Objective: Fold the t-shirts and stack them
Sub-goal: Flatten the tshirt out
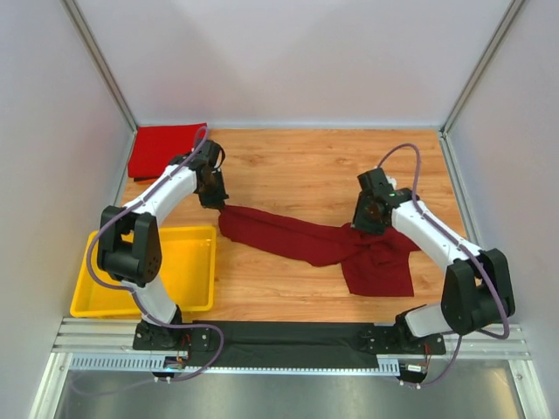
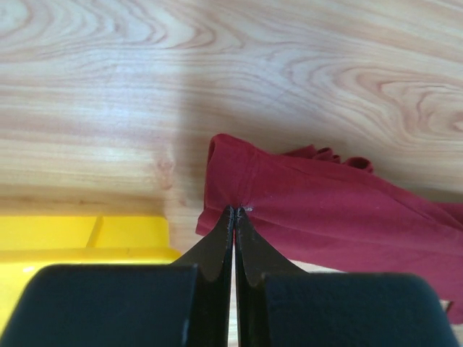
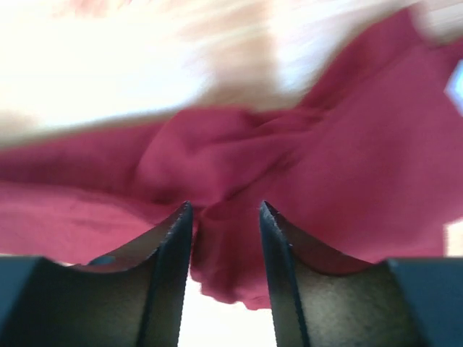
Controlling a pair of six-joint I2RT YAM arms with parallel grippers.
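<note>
A dark maroon t-shirt [image 1: 297,240] lies pulled out in a long band across the wooden table, bunched wider at its right end. My left gripper [image 1: 216,202] is shut on its left edge; in the left wrist view the fingertips [image 2: 235,210] pinch the cloth [image 2: 325,210] tightly. At the shirt's right part, my right gripper [image 1: 365,223] hangs over it. Its jaws stand apart in the right wrist view [image 3: 224,206], with a loose fold of the maroon cloth [image 3: 325,144] between them. A brighter red t-shirt [image 1: 162,148] lies folded at the back left corner.
A yellow plastic tray [image 1: 188,271] sits at the front left, beside my left arm's base, and its rim [image 2: 87,235] shows just left of my left fingers. White walls enclose the table on three sides.
</note>
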